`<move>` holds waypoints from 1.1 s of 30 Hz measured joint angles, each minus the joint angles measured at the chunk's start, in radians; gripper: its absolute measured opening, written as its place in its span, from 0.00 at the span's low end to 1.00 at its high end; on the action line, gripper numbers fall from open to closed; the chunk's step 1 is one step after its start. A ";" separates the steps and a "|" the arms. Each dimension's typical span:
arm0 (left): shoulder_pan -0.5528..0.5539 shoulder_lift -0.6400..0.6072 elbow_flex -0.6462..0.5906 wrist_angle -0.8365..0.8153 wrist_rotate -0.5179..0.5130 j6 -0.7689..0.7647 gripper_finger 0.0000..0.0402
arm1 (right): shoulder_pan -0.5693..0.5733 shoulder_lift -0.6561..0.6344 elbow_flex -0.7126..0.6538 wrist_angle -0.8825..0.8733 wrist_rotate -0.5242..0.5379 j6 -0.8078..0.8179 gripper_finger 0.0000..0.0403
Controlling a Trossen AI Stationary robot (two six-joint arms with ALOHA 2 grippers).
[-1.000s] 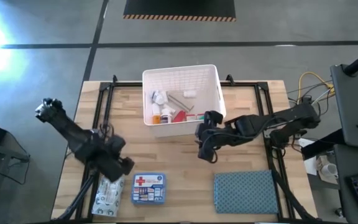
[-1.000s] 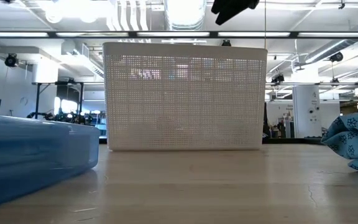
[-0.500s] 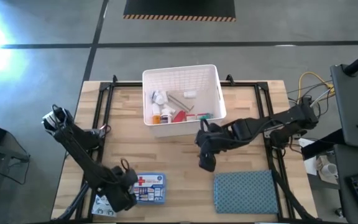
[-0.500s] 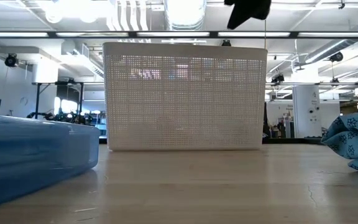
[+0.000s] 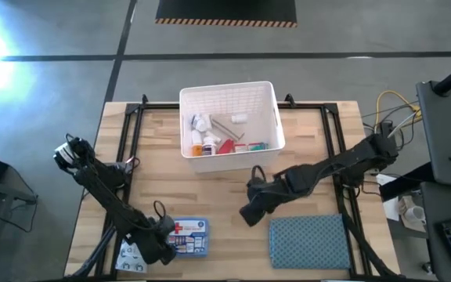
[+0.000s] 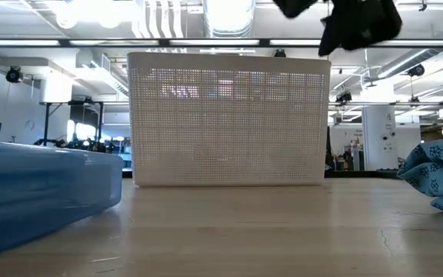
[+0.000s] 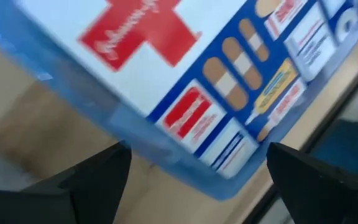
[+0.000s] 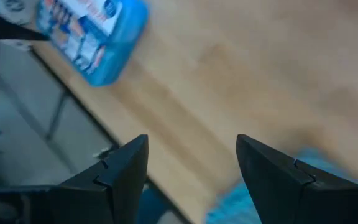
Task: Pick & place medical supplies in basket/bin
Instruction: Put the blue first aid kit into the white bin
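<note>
A: What is the left gripper point(image 5: 165, 244) doing?

B: Its jaws are spread wide over the blue first-aid box point(image 5: 189, 236), at the box's left edge near the front of the wooden table point(image 5: 218, 196). In the wrist view the fingers point(image 7: 86, 186) flank the box point(image 7: 185, 81) without closing on it.

A: And the right gripper point(image 5: 250, 213)?

B: It hangs above bare wood between the white basket point(image 5: 271, 98) and the blue-grey cloth point(image 5: 308, 241), jaws parted, holding nothing.

A: The other supplies?

B: A white patterned packet point(image 5: 131, 254) lies left of the box. Pill bottles and small coloured packs point(image 5: 224, 139) sit in the basket.

A: The room?

B: A grey floor with a striped mat point(image 5: 225, 11); in the low view, ceiling lights behind the basket point(image 6: 229, 119).
</note>
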State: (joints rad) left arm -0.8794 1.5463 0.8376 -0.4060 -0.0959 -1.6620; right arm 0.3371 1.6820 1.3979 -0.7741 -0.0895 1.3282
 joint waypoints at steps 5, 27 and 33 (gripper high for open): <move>0.007 -0.001 -0.088 0.198 -0.048 -0.035 0.87 | 0.012 0.058 -0.120 0.309 -0.030 0.102 0.58; 0.043 0.002 -0.098 0.238 -0.190 0.012 0.87 | -0.037 0.460 -0.189 1.011 -0.079 0.127 0.58; 0.043 0.012 -0.100 0.239 -0.194 0.142 0.87 | -0.044 0.461 -0.187 1.011 -0.086 0.058 0.58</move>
State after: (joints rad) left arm -0.8360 1.5583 0.7378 -0.1666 -0.2902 -1.5201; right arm 0.2927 2.1429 1.2111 0.2366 -0.1759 1.3866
